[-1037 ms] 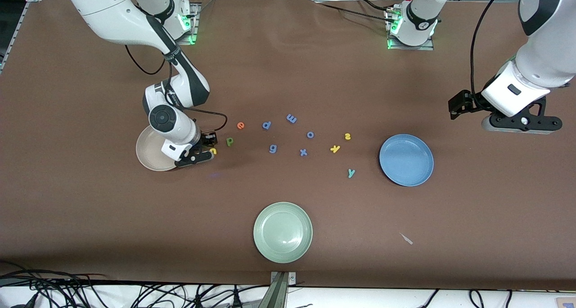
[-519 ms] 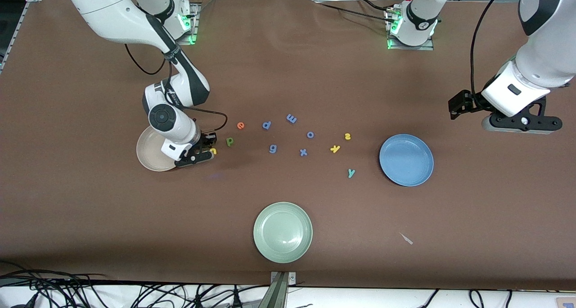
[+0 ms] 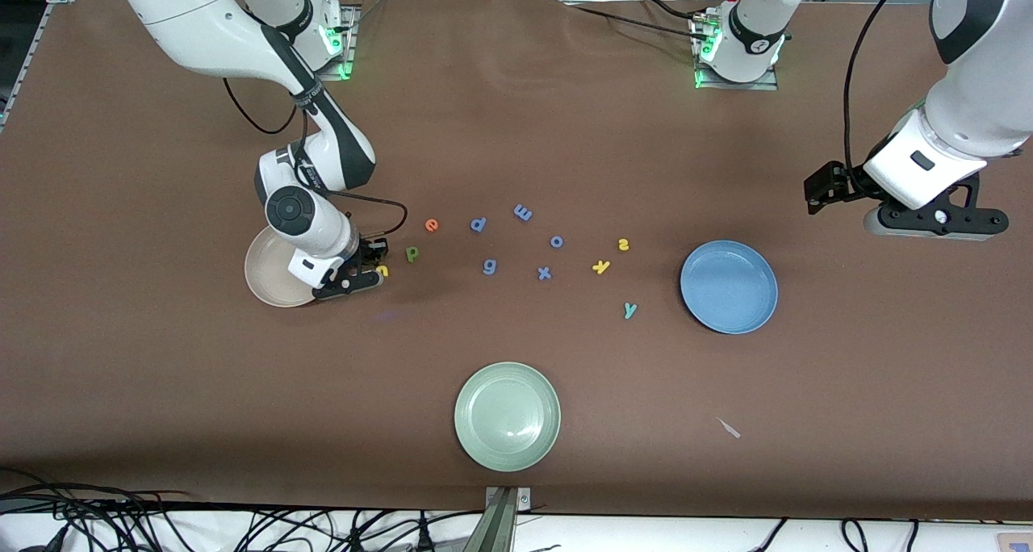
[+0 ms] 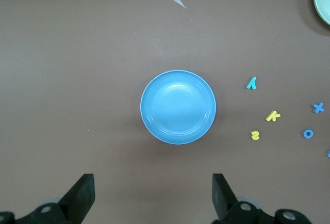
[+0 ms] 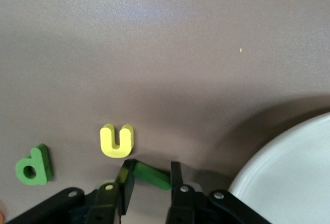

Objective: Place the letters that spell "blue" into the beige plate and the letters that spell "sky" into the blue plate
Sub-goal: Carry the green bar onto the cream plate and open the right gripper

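Right end effector (image 5: 149,183) — on green l (image 5: 152,176) (pinched)

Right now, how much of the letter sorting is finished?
Nothing done: beige plate and blue plate hold no visible letters. In hand: right end effector closes on the green l. Left: b, u, e, s, k, y.

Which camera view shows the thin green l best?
The right wrist view: the green l lies between the right hand's fingers, beside the yellow u. In the front view the hand hides it. The left wrist view does not show it.
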Available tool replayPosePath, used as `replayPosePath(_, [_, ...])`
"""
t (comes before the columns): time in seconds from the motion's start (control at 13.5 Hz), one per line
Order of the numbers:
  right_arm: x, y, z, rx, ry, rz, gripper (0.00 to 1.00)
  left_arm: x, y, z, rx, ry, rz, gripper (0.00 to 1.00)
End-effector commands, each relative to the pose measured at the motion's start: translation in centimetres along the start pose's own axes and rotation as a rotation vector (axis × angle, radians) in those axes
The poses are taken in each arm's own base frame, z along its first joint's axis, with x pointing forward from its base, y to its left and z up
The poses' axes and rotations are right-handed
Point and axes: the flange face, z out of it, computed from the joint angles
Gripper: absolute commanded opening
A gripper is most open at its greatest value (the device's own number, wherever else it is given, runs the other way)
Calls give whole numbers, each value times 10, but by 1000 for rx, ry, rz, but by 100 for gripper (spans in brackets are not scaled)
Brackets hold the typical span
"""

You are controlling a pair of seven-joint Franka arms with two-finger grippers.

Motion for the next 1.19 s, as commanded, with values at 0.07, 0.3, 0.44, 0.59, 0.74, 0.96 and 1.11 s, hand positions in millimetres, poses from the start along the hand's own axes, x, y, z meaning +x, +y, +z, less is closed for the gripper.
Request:
replayPosePath(0.07, [2, 11, -18, -17, -10, -4, 24, -6, -1, -4, -26, 7, 16, 100])
replayPosePath(0.3, [16, 14, -50, -32, -46, -22, 24, -6, -2, -5, -26, 8, 14, 100])
replayPosePath(0.44, [23, 28, -68, -43, -70, -45, 24, -6, -2, -4, -26, 7, 14, 100])
replayPosePath(0.59, [25, 43, -77, -51, -79, -79, 24, -6, -2, -5, -26, 8, 14, 100])
replayPosePath(0.74, [23, 63, -76, -59, -89, -119, 25, -6, -2, -4, -26, 7, 14, 100])
replayPosePath(0.96, [17, 70, -65, -48, -106, -106, 68, -6, -2, -4, -26, 7, 14, 100])
replayPosePath(1.11, [17, 69, -65, -41, -111, -91, 69, -6, -2, -4, -26, 7, 14, 100])
